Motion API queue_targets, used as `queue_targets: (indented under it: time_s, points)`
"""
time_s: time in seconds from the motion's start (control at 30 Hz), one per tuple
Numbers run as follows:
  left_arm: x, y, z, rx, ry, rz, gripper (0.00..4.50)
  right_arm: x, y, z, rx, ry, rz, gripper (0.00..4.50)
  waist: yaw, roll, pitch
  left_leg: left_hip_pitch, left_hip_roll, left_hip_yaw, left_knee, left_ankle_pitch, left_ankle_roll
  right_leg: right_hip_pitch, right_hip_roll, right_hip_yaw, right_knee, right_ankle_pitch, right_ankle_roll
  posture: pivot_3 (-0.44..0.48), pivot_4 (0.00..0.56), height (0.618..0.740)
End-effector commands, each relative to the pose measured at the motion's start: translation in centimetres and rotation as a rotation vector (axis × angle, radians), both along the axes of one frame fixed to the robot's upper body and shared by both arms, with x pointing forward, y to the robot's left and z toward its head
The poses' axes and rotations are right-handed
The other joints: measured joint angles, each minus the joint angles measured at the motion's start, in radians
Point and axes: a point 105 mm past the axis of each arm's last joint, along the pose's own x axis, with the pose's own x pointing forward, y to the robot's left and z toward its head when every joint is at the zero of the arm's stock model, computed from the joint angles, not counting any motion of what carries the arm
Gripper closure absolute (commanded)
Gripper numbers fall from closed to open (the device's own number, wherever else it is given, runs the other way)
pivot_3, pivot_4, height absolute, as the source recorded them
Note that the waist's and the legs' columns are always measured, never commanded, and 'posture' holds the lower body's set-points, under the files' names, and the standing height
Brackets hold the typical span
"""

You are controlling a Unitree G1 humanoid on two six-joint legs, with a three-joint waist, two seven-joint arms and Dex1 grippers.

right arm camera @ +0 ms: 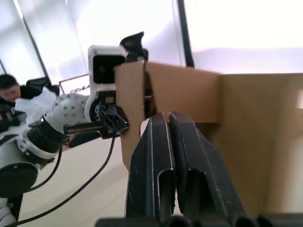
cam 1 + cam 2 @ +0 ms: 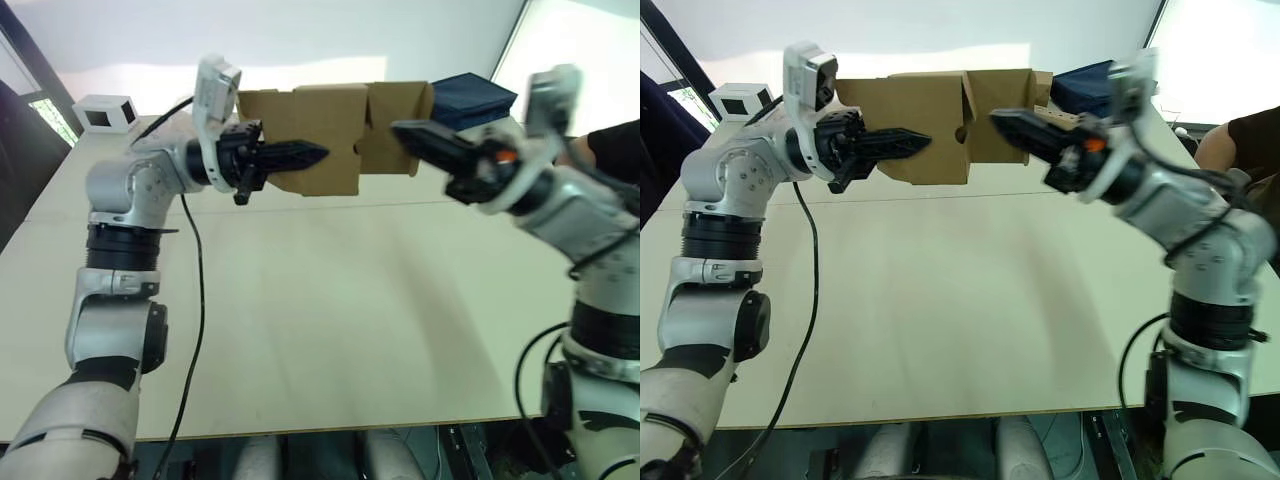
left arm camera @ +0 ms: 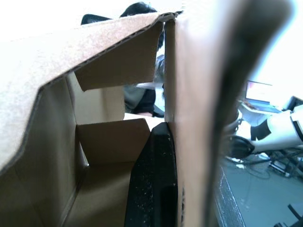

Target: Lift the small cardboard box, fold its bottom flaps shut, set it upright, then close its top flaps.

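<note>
Held in the air above a pale, smooth wooden surface [image 2: 300, 320], toward 12 o'clock in the head views: the small cardboard box [image 2: 320, 135], plain brown corrugated carton with thin walls, turned on its side. Fluted raw edges seen close up in the left wrist view, along with the hollow brown interior, holding nothing but one black finger. Short inner panels folded partway across the opening; which of these counted as the bottom flaps could not be told. Notched tuck edge visible near the middle of the carton's front face, where two panels met at a vertical seam.

Left claw [image 2: 300, 155] reached in from 9 o'clock, black fingers pinching one wall of the carton, one finger [image 3: 154, 184] inside and the other outside. Right claw [image 2: 1012, 125] came in from 3 o'clock, long black fingers pressed together, tips moving quickly in front of the carton's other end; in the right wrist view, fingers [image 1: 175, 165] lay side by side in front of the brown wall, with no cardboard seen between them.

Small white box with a dark window [image 2: 105, 113] stood on the surface at about 10 o'clock, well apart. Dark blue fabric bin [image 2: 470, 100] sat behind the carton at about 1 o'clock. Person's arm [image 2: 1240, 150] at the 3 o'clock edge.
</note>
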Motion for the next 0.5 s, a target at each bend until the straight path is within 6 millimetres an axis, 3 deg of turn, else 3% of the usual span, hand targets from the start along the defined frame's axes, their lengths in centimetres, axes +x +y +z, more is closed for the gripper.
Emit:
queue_targets:
  time_s: [0.03,0.2,0.37,0.5]
  points:
    - [-0.6,0.2,1.8,-0.042,-0.058,-0.023,4.50,0.4,-3.6,1.5,0.131,-0.009,-0.075,4.40,-0.002,0.000,0.000,0.000,0.000,0.000,0.000,-0.001,0.001,0.000,0.000,0.000,0.000,0.000,0.000,0.000,0.150,0.740]
    - [-1.0,-0.1,2.1,-0.055,-0.058,-0.050,4.50,3.4,-5.8,0.0,0.168,0.040,-0.223,4.40,-0.002,0.000,0.000,0.000,0.000,0.000,0.000,0.000,0.001,0.000,0.001,0.001,0.000,0.000,0.000,0.000,0.150,0.740]
    - [-1.5,-0.5,2.2,-0.058,-0.060,-0.077,4.50,5.6,-4.1,-2.0,0.089,0.081,-0.263,4.40,-0.004,0.000,0.000,0.000,0.000,0.001,0.000,0.001,-0.002,-0.001,0.001,0.001,0.000,0.000,0.000,0.000,0.150,0.740]
    - [-1.7,-0.7,2.2,-0.057,-0.059,-0.082,4.50,5.9,-2.4,-2.4,0.073,0.080,-0.211,4.40,-0.004,0.000,0.000,0.000,0.001,0.001,0.000,0.002,-0.003,-0.001,0.001,0.001,0.000,0.000,0.000,0.000,0.150,0.740]
